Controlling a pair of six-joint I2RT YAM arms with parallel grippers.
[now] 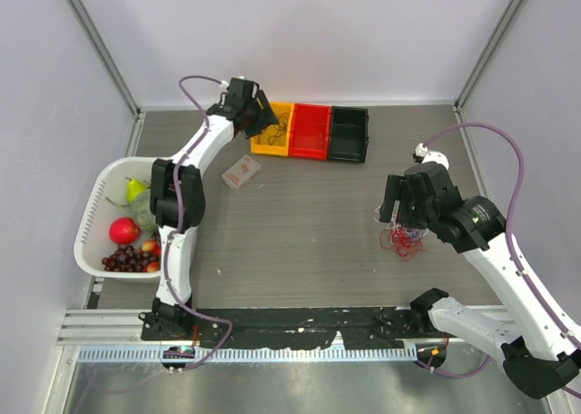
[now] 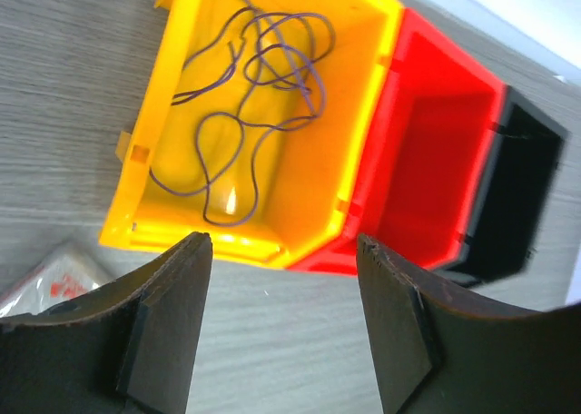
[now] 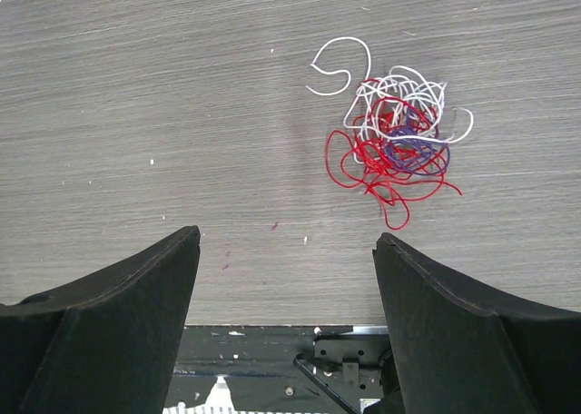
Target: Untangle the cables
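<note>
A tangle of cables (image 3: 395, 142) lies on the table: red loops (image 3: 381, 173), white loops (image 3: 404, 92) and a dark purple-black strand (image 3: 418, 155) wound together. In the top view the tangle (image 1: 402, 241) sits just below my right gripper (image 1: 404, 216). That gripper (image 3: 287, 237) hangs open above the table, the tangle ahead and to its right, nothing between its fingers. One separate dark cable (image 2: 268, 69) lies loosely looped inside the yellow bin (image 2: 150, 151). My left gripper (image 2: 283, 241) is open and empty, hovering just in front of that bin (image 1: 272, 128).
A red bin (image 1: 310, 131) and a black bin (image 1: 349, 134) stand in a row to the right of the yellow one. A small white-and-red packet (image 1: 241, 171) lies near them. A white basket (image 1: 95, 214) of fruit sits at the left edge.
</note>
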